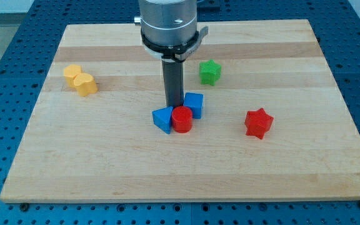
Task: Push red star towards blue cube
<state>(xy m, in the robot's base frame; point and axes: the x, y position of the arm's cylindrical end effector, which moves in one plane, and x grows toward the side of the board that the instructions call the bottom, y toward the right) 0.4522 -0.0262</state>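
**Resting behind the blue-and-red cluster, red star off to the right**

Standing upright near the middle of the wooden board (55, 156), with my tip (174, 104) down at the back edge of a tight cluster of three blocks. Ending in a plain dark rod, so no claw to report as apart, together or clamped on anything. Touching or nearly touching the red cylinder (182, 119) from behind; cannot tell which, since the cylinder hides the very end of the rod.

Packed together in that cluster: red cylinder in front, blue cube (194, 104) just behind it towards the view's right, blue triangular block (163, 118) pressed against its left side. All three apparently in contact.

Lying apart from the cluster, well to the view's right and slightly lower: red star (258, 122), alone on bare wood, not touched by my tip. Separated from the blue cube by a clear stretch of board.

Sitting above the cube towards the view's top right: green star (210, 72), apart from everything else. Resting far over on the view's left: yellow heart-like block (80, 79).

Surrounding the board on every side: blue perforated table (5, 75).
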